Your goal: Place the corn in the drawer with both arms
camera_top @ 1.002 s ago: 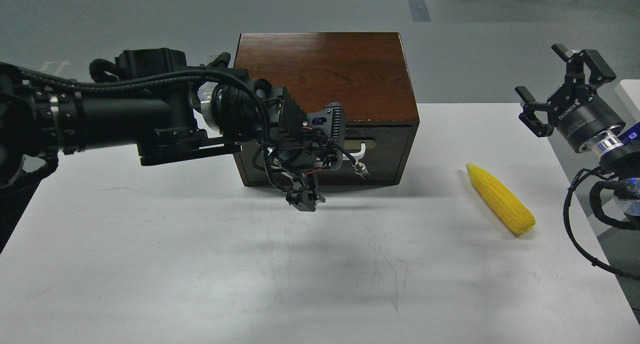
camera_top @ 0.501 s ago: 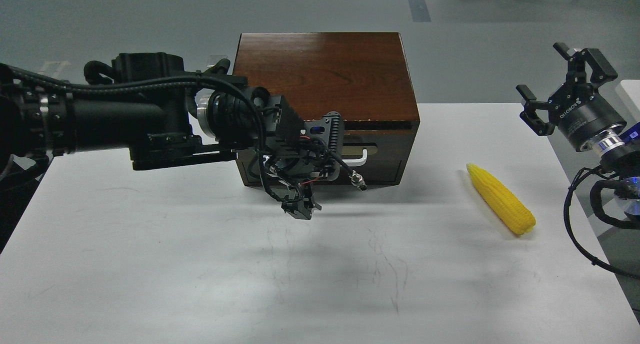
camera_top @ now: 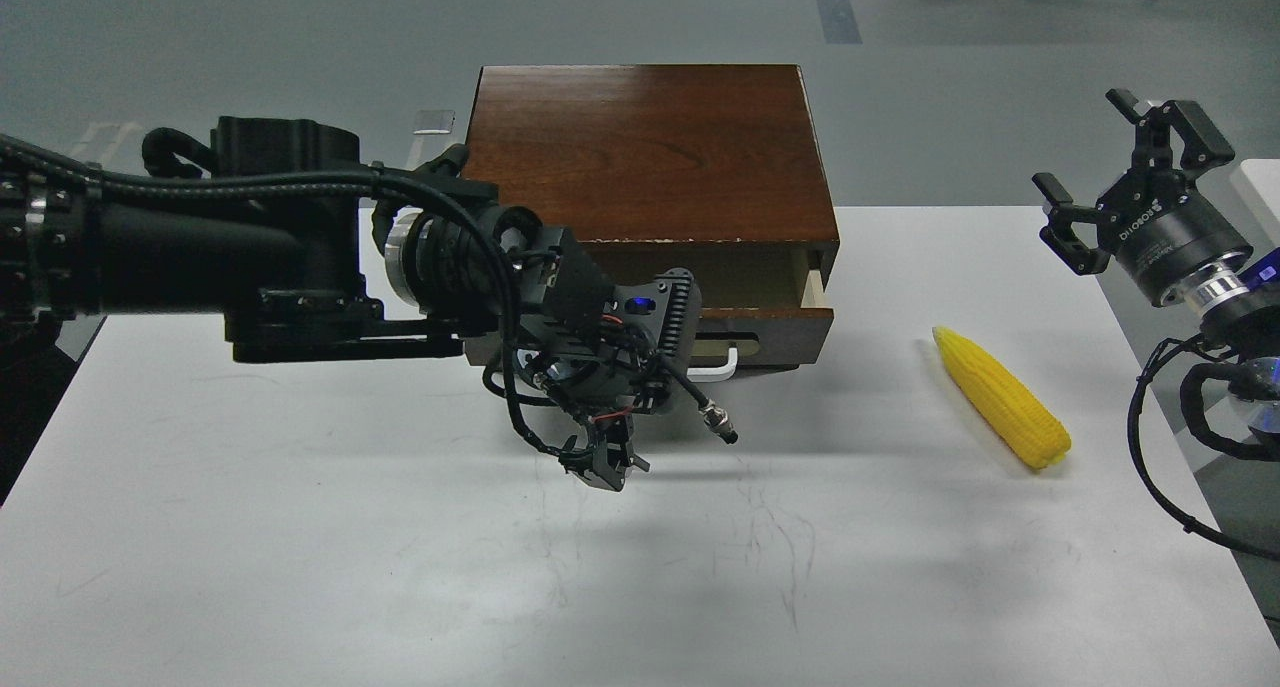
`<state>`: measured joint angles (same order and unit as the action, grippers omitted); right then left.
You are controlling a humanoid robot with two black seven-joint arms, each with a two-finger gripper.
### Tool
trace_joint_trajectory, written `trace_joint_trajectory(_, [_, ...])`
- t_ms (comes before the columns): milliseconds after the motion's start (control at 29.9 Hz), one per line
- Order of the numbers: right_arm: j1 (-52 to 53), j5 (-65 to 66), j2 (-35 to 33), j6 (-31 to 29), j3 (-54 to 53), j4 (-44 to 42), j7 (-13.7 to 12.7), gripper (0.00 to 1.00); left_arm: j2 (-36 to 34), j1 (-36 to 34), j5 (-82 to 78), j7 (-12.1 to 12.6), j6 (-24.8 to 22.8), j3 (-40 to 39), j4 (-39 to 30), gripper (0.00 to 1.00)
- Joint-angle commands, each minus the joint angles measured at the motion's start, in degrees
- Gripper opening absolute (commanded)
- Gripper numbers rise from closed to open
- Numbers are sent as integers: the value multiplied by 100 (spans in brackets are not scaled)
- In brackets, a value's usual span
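At the drawer [camera_top: 770, 319], left arm [camera_top: 250, 252] reaches down.

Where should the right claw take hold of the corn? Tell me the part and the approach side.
Grip the corn across its thicker middle, coming down from above. It lies flat on the white table, running diagonally with the pointed tip towards the cabinet, so the fingers should close across its width. The right claw looks open and is the nearer one.
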<state>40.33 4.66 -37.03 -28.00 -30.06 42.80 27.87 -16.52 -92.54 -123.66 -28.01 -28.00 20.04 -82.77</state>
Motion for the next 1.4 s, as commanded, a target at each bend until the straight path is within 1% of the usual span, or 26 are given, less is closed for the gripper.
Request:
trace_joint_trajectory(0, [-8,0,3,0,0,0,-1,100,-114,-62,0,1,0,-9,-264,98])
trace_joint_trajectory(134, [-8,0,-6,0,0,0,-1,100,-211,-62,0,1,0,-27,-652,98])
trace_joint_trajectory(301, [-8,0,-6,0,-8,0,-1,100,-219,-62,0,1,0,-79,-600,98])
trace_joint_trajectory(468, [-17,0,-6,0,-8,9,-1,100,-448,-211,9,1,0,-220,-644,98])
trace_joint_trajectory(635, [-8,0,-15,0,-8,9,-1,100,-843,-449,622,1,0,-957,-1003,98])
trace_joint_trajectory(668, [-17,0,-15,0,-8,0,-1,100,-1035,-484,1085,1,0,-1202,-1117,98])
trace_joint_trajectory(735, [-17,0,-50,0,-8,9,-1,100,-1247,-607,1834,1,0,-1607,-1136,98])
trace_joint_trajectory(768, [-17,0,-50,0,-8,9,-1,100,-1378,-625,2394,1,0,-1931,-1119,98])
trace_joint_trajectory(835, [-17,0,-50,0,0,9,-1,100,-1537,-625,2950,1,0,-2249,-1066,98])
trace_joint_trajectory(902, [-17,0,-50,0,0,0,-1,100,-1862,-564,3994,1,0,-2540,-847,98])
trace_joint_trajectory(1036, [-17,9,-50,0,0,0,-1,100,-2214,-318,5271,1,0,-2584,-443,98])
trace_joint_trajectory(1102, [-17,0,-59,0,9,9,-1,100,-2416,102,6427,1,0,-2584,-144,98])
trace_joint_trajectory(1136, [-17,9,-59,0,18,0,-1,100,-2460,218,6729,1,0,-2584,-99,98])
trace_joint_trajectory(1203, [-17,9,-59,0,18,9,-1,100,-2601,674,7922,1,23,-2593,15,98])
trace_joint_trajectory(1236, [-17,9,-59,0,18,9,-1,100,-2601,676,7928,1,23,-2593,15,98])
trace_joint_trajectory(1303, [-17,0,-111,0,36,26,-1,100,-2785,1087,8890,50,531,-2593,85,98])
trace_joint_trajectory(1370, [-17,9,-173,0,71,61,-1,100,-2926,1377,9601,50,734,-2593,182,98])
